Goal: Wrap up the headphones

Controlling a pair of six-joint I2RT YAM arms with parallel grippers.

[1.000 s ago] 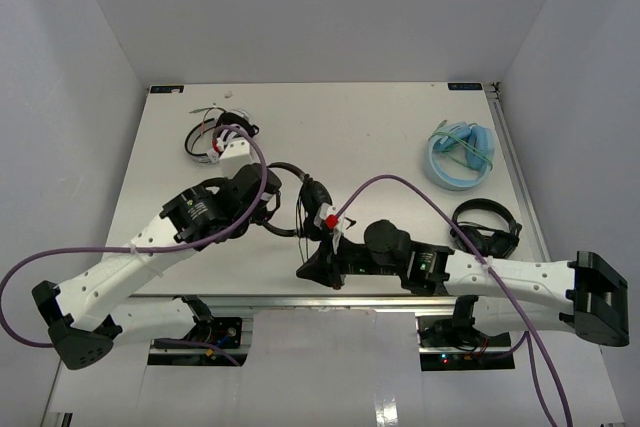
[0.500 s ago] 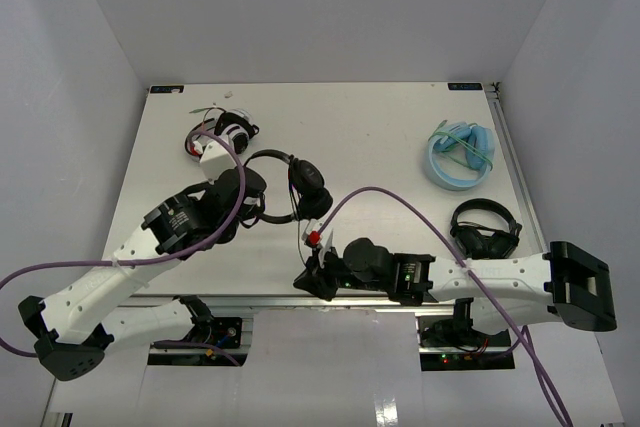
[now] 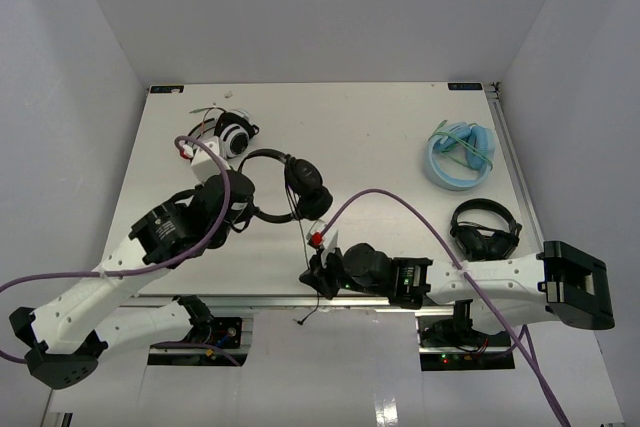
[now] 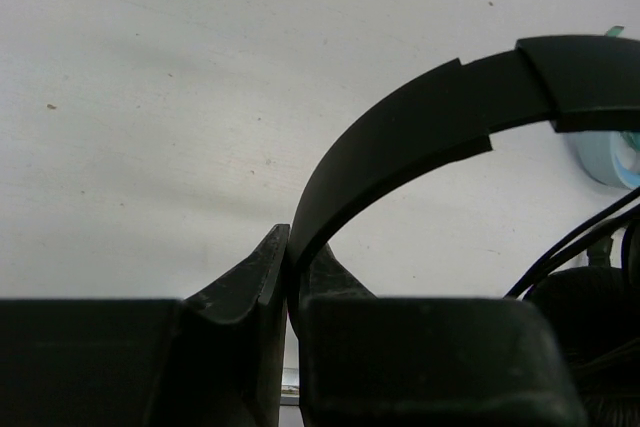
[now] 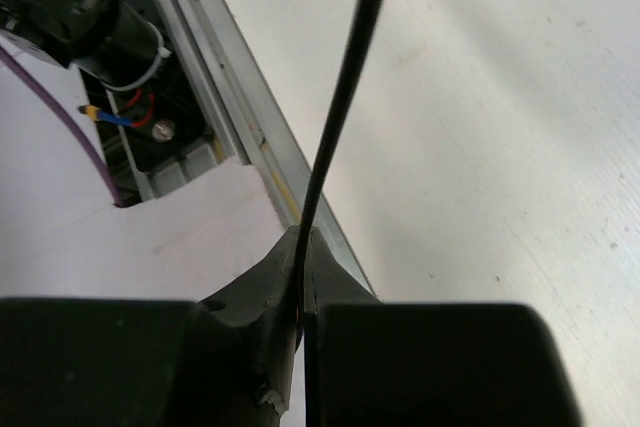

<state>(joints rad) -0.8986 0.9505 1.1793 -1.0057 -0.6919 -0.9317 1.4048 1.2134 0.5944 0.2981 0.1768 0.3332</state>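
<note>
The black headphones [image 3: 295, 187] are held up over mid-table, earcups to the right, thin headband arcing left. My left gripper [image 3: 252, 209] is shut on the headband [image 4: 400, 137], which rises from between its fingers in the left wrist view. The long thin black cable [image 3: 303, 232] runs from the earcups toward the near edge. My right gripper [image 3: 312, 275] is shut on this cable [image 5: 340, 117] near the table's front edge; the cable passes straight up from between its fingers. The cable's loose end [image 3: 303, 319] hangs past the front edge.
A white-and-black pair with orange-red cable [image 3: 232, 133] lies at the back left. A light blue pair [image 3: 460, 155] lies at the back right, also at the right edge of the left wrist view [image 4: 612, 155]. Another black pair [image 3: 485, 229] sits at the right. The table's front rail [image 5: 240, 117] is beside my right gripper.
</note>
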